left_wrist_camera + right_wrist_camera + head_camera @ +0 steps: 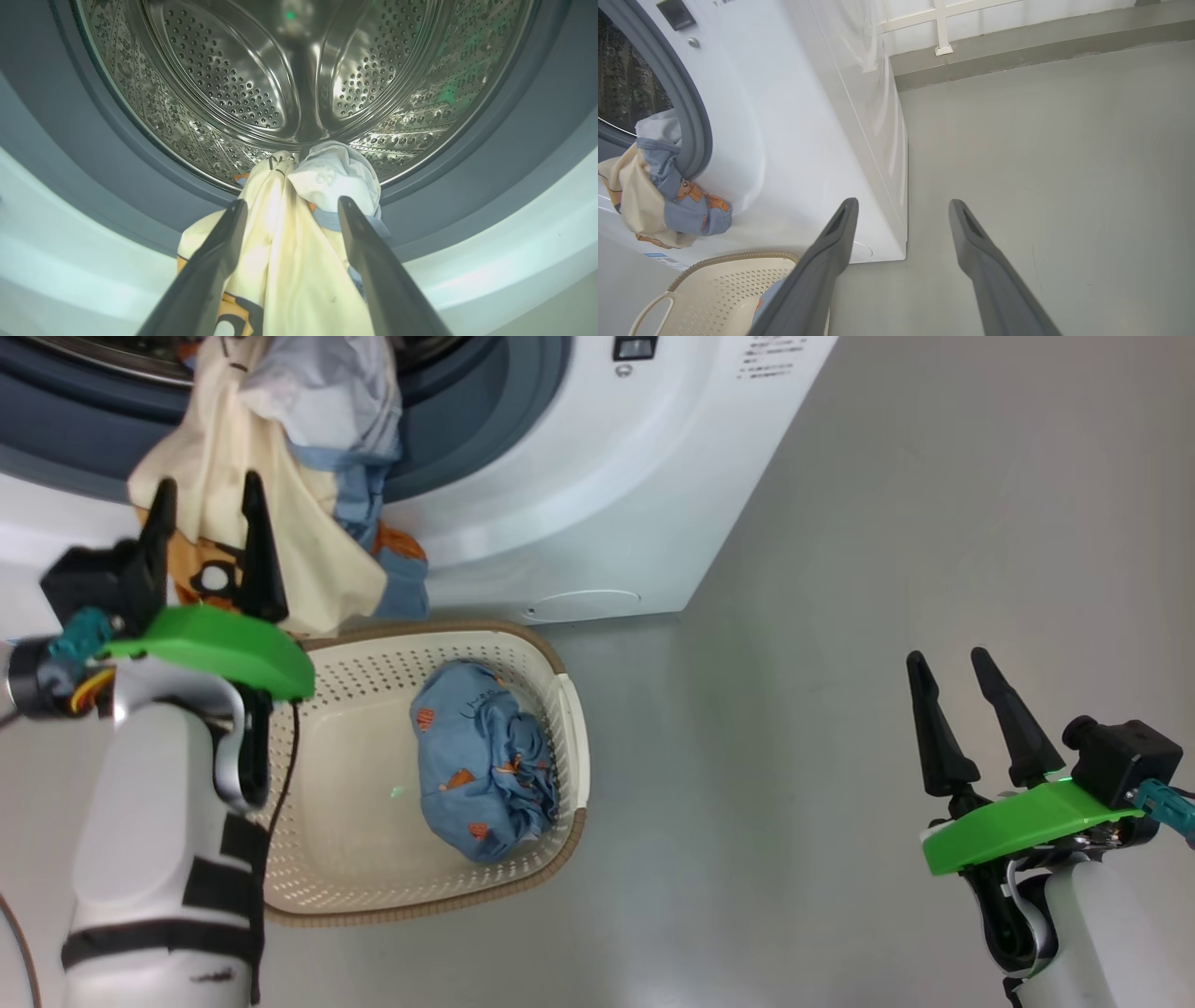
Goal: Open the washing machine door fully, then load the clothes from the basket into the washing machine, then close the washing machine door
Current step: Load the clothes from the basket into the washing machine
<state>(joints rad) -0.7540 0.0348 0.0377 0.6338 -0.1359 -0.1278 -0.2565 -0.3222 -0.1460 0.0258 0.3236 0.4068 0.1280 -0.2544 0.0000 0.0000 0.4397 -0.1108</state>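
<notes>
The washing machine [597, 476] stands with its opening uncovered; its door is out of view. Cream and pale blue clothes [280, 476] hang out of the steel drum [299, 93] over the grey gasket [74, 154]. My left gripper [208, 481] is open in front of them, with a finger on either side of the cream cloth [285, 242]. Below sits the basket [569, 728], holding a blue garment with orange prints [485, 765]. My right gripper [948, 656] is open and holds nothing, out over the floor to the right. The hanging clothes [658, 205] and the basket [728, 289] lie to its left.
Bare grey floor [887, 523] spreads to the right of the machine and basket. A wall base with a white rail [943, 28] runs behind the machine. A blue label sticker [656, 255] sits low on the machine's front.
</notes>
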